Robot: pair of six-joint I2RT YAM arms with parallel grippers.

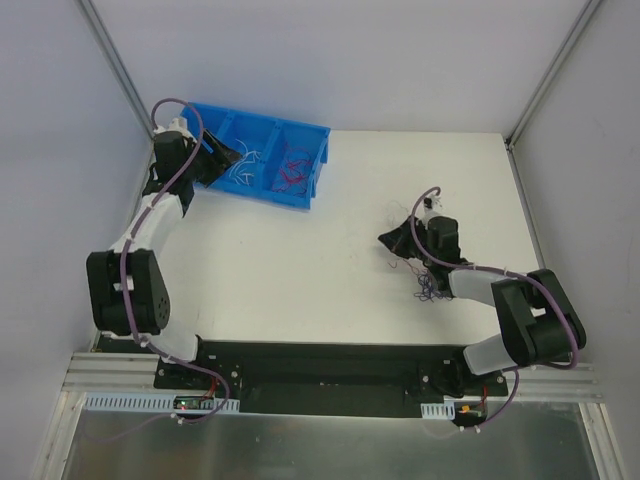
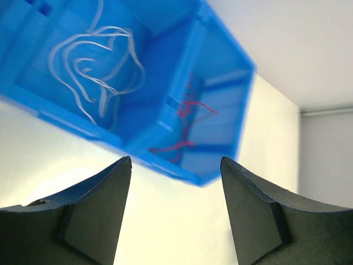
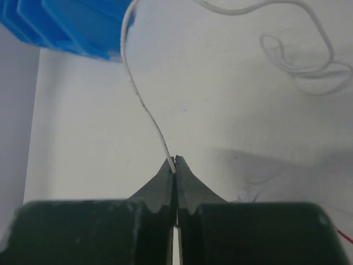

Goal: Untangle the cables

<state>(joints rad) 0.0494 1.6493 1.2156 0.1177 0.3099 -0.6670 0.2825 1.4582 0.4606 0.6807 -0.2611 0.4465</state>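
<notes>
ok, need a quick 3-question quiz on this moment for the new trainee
1. True or false: the left gripper is shut.
2. What colour is the wire pinched by the right gripper? A red, B white, C purple.
3. Fill in: inside the blue bin, the red wires and the white wires lie in ___ compartments.

Key
1. False, it is open above the bin.
2. B, a single white wire.
3. Separate.
</notes>
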